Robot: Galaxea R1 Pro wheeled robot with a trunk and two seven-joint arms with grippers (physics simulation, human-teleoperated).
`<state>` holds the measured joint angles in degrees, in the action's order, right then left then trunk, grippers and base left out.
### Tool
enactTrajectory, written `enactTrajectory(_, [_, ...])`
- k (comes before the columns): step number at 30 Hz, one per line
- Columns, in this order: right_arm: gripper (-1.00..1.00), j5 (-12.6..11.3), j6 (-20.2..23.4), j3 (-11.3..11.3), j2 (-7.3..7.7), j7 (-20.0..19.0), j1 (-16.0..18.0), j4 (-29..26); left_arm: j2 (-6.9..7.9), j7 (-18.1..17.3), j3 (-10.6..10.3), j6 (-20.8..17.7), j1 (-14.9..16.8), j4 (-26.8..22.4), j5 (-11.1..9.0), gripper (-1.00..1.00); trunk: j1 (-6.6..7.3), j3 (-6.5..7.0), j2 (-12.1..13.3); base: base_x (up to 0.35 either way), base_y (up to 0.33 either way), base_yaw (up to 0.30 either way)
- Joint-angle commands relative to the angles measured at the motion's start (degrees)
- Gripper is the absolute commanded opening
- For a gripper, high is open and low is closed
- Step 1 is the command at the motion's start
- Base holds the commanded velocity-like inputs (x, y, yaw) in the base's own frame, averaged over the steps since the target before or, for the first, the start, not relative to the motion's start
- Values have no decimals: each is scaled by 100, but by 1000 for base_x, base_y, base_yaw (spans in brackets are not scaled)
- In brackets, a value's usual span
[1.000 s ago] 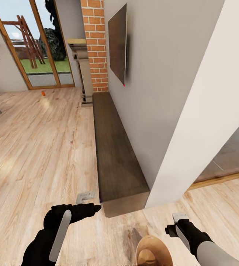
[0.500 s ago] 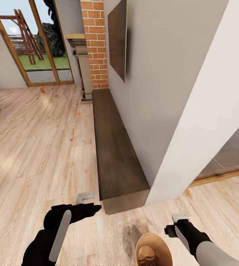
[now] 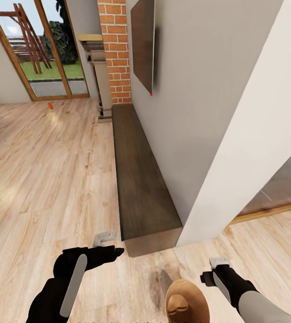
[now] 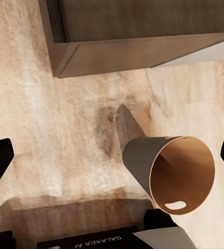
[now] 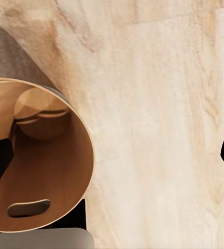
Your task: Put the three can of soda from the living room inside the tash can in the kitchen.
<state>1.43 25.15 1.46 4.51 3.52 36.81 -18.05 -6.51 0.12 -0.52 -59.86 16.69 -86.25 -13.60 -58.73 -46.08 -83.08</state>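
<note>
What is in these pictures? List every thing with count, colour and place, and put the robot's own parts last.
soda can: one, orange, on the floor far off near the glass doors.
trash can: one, grey outside, tan inside, on the floor between the two arms.
low bench: one, dark brown wood, along the grey wall.
wall panel: one, dark, mounted on the grey wall above the bench.
brick column: one, red-orange, beyond the bench's far end.
glass doors: wood-framed, at the far left, with a garden behind.
floor: light wood planks.
pillar: one, white, at the right.
left gripper: black, open, near the bench's corner.
right gripper: black, open, beside the trash can.
</note>
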Motion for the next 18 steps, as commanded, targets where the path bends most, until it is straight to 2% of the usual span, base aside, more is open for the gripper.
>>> enactTrajectory(1, [100, -1, 1, 0, 2, 0, 1, 1, -1, 2, 0, -6, 0, -2, -1, 100, 0, -10, 0, 0, 0, 0])
enactTrajectory(18, [100, -1, 52, -1, 21, -4, 3, 1, 1, 14, 0, -14, 1, -18, 6, 100, 0, -167, 0, 0, 0, 0])
